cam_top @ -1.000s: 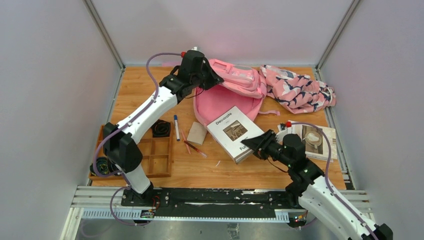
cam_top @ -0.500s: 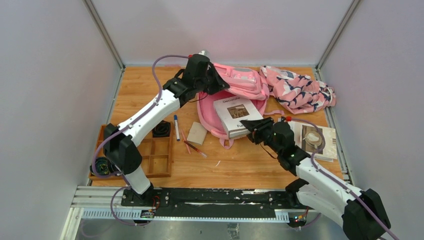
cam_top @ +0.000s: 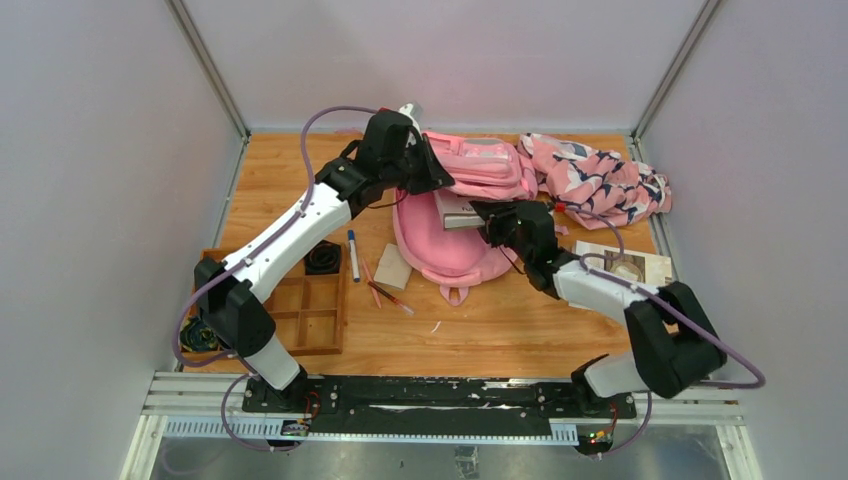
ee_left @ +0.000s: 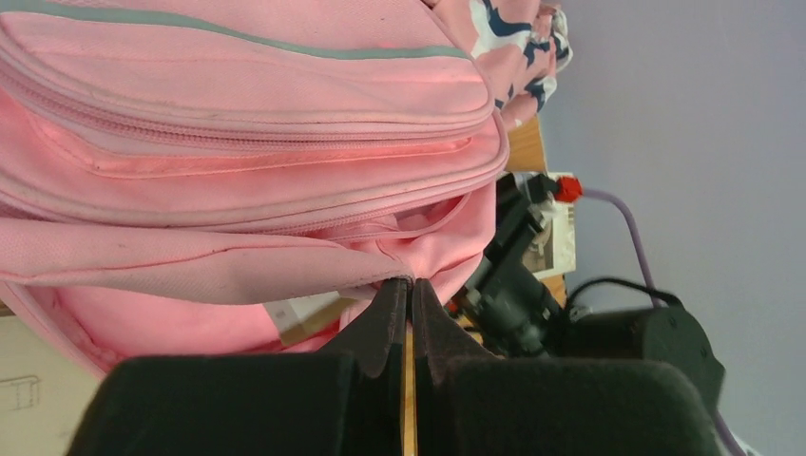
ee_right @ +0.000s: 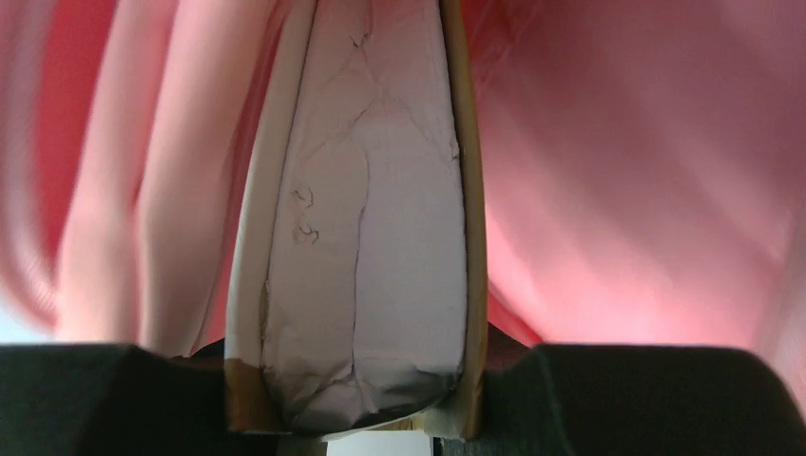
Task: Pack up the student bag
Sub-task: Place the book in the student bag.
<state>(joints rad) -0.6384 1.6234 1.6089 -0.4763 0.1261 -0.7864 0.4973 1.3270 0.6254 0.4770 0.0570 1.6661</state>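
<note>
- Wooden table [cam_top: 500, 330], seen from the top view.
- Student bag [cam_top: 440, 255] lies from centre towards 12 o'clock.
- Pink navy-white patterned cloth [cam_top: 595, 185] is crumpled at 1–2 o'clock, touching the bag.
- Magazine [cam_top: 650, 265] with a cup on its cover lies flat at 3 o'clock.
- Compartmented wooden tray [cam_top: 318, 310] sits at 8–9 o'clock, with a black round item [cam_top: 322, 257] in its far corner.
- Blue-capped marker [cam_top: 352, 255], tan card [cam_top: 394, 267] and red pencil [cam_top: 388, 294] lie between tray and bag.

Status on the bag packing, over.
Left gripper shut on student bag flap, holding it open. Right gripper shut on book, partway inside. No obstruction seen.
</note>
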